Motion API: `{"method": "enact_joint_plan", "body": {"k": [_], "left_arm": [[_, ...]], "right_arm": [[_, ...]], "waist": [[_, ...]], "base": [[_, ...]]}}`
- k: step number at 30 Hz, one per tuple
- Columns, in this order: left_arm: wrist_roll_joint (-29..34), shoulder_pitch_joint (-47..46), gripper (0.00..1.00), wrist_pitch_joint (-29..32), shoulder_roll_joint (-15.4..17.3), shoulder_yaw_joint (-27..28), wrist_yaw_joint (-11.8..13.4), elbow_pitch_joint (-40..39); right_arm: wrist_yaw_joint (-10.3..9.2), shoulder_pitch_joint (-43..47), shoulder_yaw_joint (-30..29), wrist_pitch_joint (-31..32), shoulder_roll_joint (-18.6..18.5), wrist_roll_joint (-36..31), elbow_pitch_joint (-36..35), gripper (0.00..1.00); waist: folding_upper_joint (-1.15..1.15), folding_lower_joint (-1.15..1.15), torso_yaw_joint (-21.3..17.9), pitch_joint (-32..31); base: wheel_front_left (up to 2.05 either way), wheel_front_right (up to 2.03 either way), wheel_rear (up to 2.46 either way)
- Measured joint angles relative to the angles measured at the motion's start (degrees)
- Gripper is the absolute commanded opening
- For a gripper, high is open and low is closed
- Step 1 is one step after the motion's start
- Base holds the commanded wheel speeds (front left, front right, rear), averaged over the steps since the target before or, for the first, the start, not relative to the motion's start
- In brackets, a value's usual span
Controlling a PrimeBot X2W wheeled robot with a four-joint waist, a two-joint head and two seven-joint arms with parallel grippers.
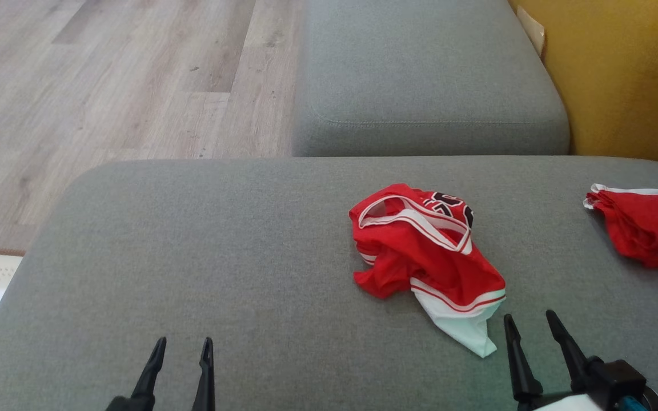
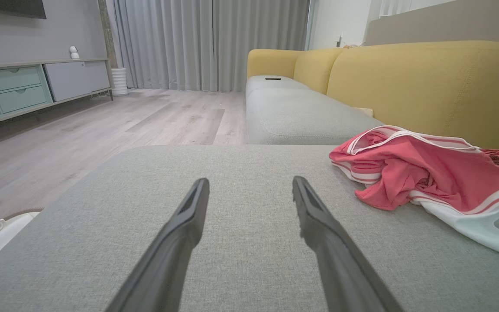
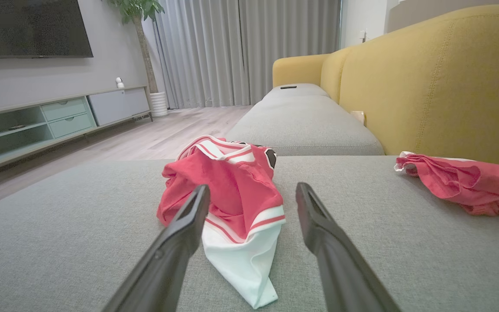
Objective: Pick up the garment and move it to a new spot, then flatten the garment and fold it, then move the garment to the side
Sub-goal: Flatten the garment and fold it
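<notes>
My right end effector [image 1: 529,315] is open and empty; so is my left end effector [image 1: 185,341]. The red garment [image 1: 420,245] lies bunched on the grey sofa seat [image 1: 220,257]. It is at 11 o'clock from the right one, with its white end just beside it. From the left it is at 2 o'clock, well apart. I'd use the right.

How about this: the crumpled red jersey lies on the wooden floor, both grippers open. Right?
No: the head view shows the red jersey on the grey cushion. The left gripper and right gripper are open.
</notes>
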Motion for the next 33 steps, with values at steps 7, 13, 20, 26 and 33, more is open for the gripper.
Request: {"method": "enact_joint_plan", "body": {"k": [7,13,20,26,33], "left_arm": [[0.0,-0.01,1.0,0.0,0.0,-0.24,0.0,0.08],[0.14,-0.01,1.0,0.0,0.0,-0.4,0.0,0.24],[0.15,-0.01,1.0,0.0,0.0,-0.45,0.0,0.87],[0.15,-0.02,1.0,0.0,0.0,-0.46,-0.01,0.97],[0.16,-0.02,1.0,0.0,0.0,-0.51,-0.01,0.97]], "right_arm": [[0.0,0.0,0.0,0.0,0.01,0.0,0.0,1.0],[0.0,0.0,0.02,0.0,0.01,0.0,0.0,1.0],[0.0,0.01,0.07,0.0,0.01,0.41,0.01,1.0],[0.0,0.01,0.07,0.0,0.01,0.41,0.09,1.0],[0.0,0.01,0.07,0.0,0.01,0.41,0.1,1.0]], "waist": [[0.0,0.0,0.26,0.04],[0.0,0.0,0.41,-0.2],[0.0,0.0,0.58,-0.31],[0.0,0.0,0.72,-0.45],[0.0,0.0,0.75,-0.54]], "base": [[0.0,0.0,0.0],[0.0,0.0,0.0],[0.0,0.0,0.0],[0.0,0.0,0.0],[0.0,0.0,0.0]]}}
